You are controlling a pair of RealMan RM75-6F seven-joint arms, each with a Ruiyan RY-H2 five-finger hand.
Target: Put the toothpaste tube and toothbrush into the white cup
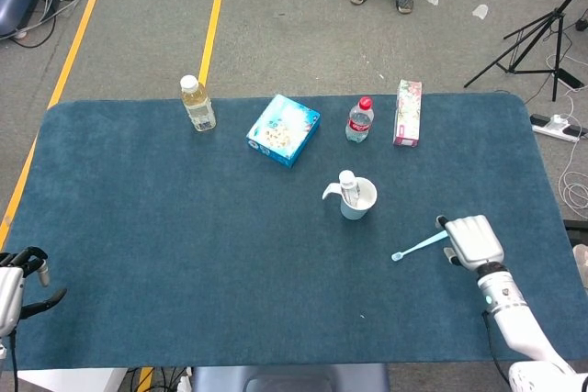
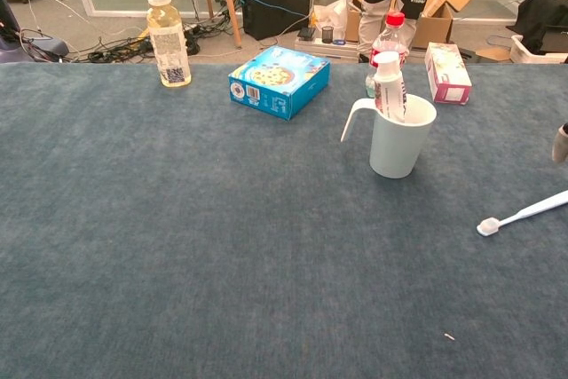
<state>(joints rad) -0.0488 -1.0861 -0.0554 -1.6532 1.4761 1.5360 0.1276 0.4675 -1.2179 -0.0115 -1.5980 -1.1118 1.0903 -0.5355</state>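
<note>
Taking the white cup (image 1: 357, 199) as the landmark, the left hand (image 1: 20, 280) is found far to its left at the near table corner, its fingers apart and nothing held; it is judged to be parked there, out of the way. Behind the cup and to its left a yellow drink bottle (image 1: 197, 103) is set near the far edge, and closer in a blue box (image 1: 283, 129) lies flat; directly behind the cup a red-capped water bottle (image 1: 359, 119) stands, with a pink carton (image 1: 408, 113) lying flat to its right. These are judged to be bystanders, since none is named in the task. Inside the cup the toothpaste tube (image 2: 389, 86) is seen standing cap up and leaning on the rim, so that half of the task is taken as done. To the right of the cup and nearer the robot, well apart from it, the toothbrush (image 1: 420, 245) lies on the blue table cloth (image 1: 165, 227), its head turned towards the cup. Its handle end is at the fingers of the right hand (image 1: 472, 240) but not yet held, a grip at the tail presumably being chosen so that the brush can be tipped in.
</note>
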